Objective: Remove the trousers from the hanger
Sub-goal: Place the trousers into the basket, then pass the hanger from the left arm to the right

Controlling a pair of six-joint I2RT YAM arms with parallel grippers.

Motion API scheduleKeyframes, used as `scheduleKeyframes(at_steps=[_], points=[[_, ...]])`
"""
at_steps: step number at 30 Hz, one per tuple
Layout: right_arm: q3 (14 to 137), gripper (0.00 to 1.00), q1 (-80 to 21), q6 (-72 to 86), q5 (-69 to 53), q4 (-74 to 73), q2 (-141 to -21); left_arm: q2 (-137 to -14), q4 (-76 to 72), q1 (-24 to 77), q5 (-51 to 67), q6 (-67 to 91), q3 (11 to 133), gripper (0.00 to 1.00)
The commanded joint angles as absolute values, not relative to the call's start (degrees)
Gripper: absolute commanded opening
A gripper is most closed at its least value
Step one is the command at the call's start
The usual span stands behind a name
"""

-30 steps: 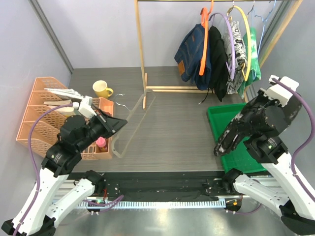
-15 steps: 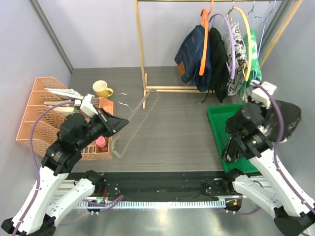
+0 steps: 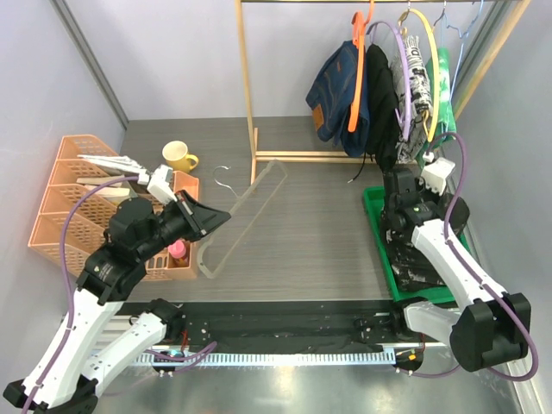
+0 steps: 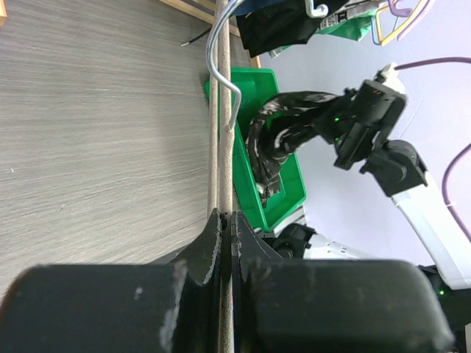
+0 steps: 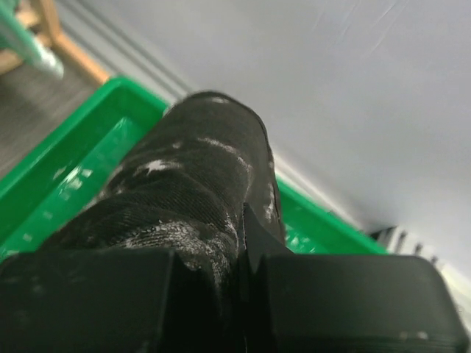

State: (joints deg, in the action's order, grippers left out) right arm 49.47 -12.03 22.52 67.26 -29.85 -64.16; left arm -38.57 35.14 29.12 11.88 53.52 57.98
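My right hand point(image 5: 240, 220) is clamped on the marbled trousers point(image 5: 199, 158). The cloth bunches soft and limp in the grip and droops into the green bin point(image 5: 70, 165) at the counter's point(image 3: 310, 224) right edge. I judge it light and floppy with little slip, so a pinch on a thick fold should hold best. My left hand point(image 4: 226, 218) is closed on the bare clear hanger point(image 4: 219, 110). The other trousers point(image 3: 379, 95) hang on the rack point(image 3: 246, 86) toward the far right corner.
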Motion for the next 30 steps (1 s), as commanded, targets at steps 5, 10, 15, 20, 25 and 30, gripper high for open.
scheduleKeyframes(at_steps=[5,10,15,20,25,30], points=[[41.8,0.03,-12.1,37.5,57.4,-26.3,-64.2,-38.0,30.2,28.9,14.2,52.1,56.5,0.0],[39.7,0.43,-12.1,38.7,46.9,-26.5,-63.4,-38.0,30.1,28.9,13.7,51.5,56.6,0.0],[43.2,0.98,-12.1,40.8,41.9,-34.1,-59.9,-38.7,29.7,28.8,14.1,51.8,56.8,0.0],[51.7,1.0,-12.3,42.5,37.3,-44.4,-52.9,-40.1,30.4,28.9,13.0,51.3,57.0,0.0],[57.5,1.0,-13.8,35.0,22.1,-45.4,-50.8,-41.6,32.2,28.9,9.8,49.8,58.4,0.0],[60.4,1.0,-28.7,31.6,12.5,-45.2,-56.5,-45.2,35.3,28.9,6.2,47.1,61.4,0.0]])
